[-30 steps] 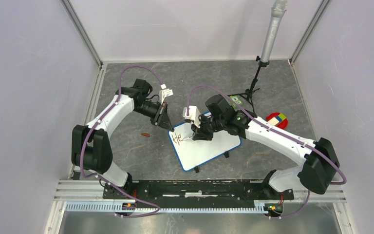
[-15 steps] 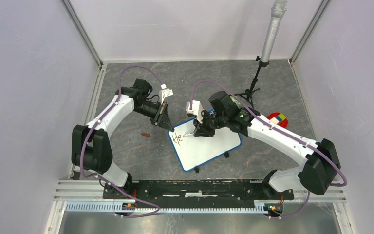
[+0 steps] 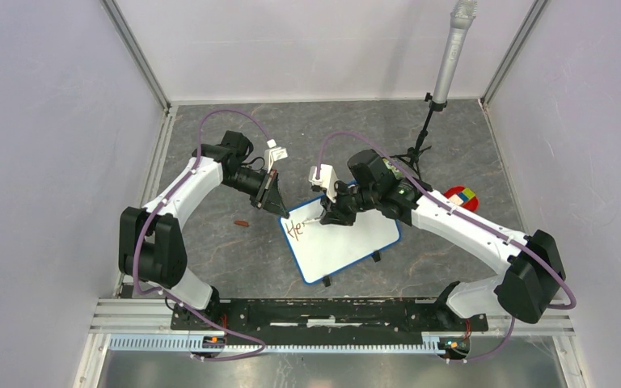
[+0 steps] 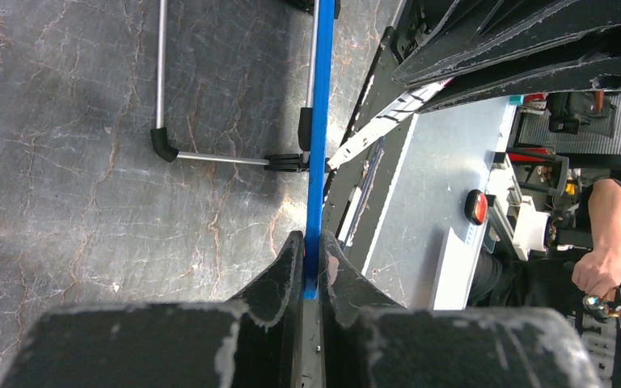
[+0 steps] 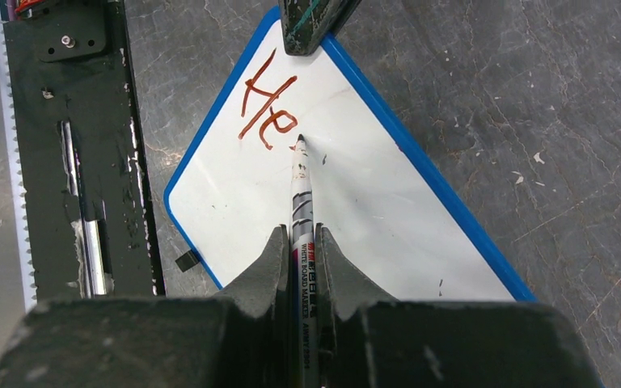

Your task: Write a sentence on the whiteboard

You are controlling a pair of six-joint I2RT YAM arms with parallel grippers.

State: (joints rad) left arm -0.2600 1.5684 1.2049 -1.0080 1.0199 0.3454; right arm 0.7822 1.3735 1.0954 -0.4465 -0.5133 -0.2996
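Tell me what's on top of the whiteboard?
Reddish letters "He", with the marker tip touching right beside them. The left gripper clamps the whiteboard, hiding one corner.

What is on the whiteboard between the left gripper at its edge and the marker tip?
Only the reddish-brown letters "He" lie between the left gripper and the tip of the marker, on the whiteboard. The right wrist view shows this clearly.

Blue whiteboard (image 4: 320, 81) edge between fingers (image 4: 279, 283)
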